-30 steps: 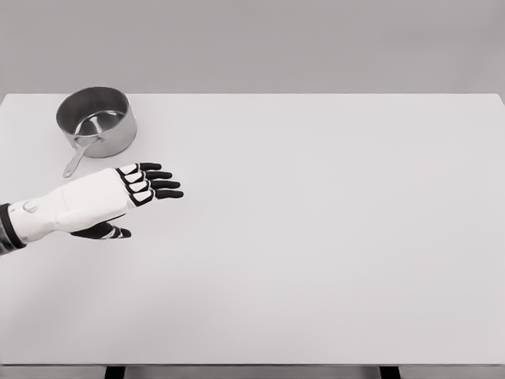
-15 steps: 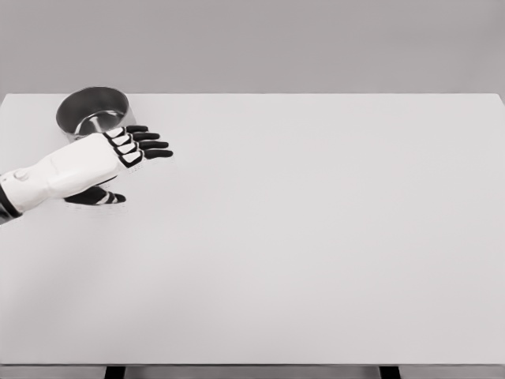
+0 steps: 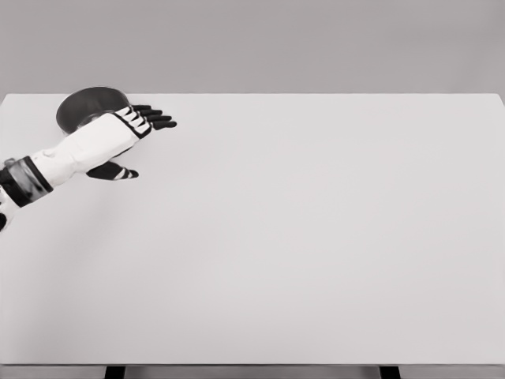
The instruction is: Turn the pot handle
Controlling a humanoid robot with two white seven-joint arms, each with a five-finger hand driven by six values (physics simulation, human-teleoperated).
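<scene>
A steel pot (image 3: pixel 85 106) stands at the table's far left corner; only its back rim and part of its inside show. My left hand (image 3: pixel 136 142) reaches over the pot's front, covering its front wall and the whole handle. The fingers (image 3: pixel 155 120) stretch flat to the right past the rim, and the thumb (image 3: pixel 113 171) hangs below, apart from them. The hand is open and holds nothing. Whether it touches the pot cannot be told.
The white table (image 3: pixel 316 237) fills the view, with its far edge just behind the pot and its left edge close beside it. Two dark table legs (image 3: pixel 115 371) show under the near edge.
My left hand has moved up and away from me, from the bare table in front of the pot to over the pot, hiding the handle. The pot has not visibly moved.
</scene>
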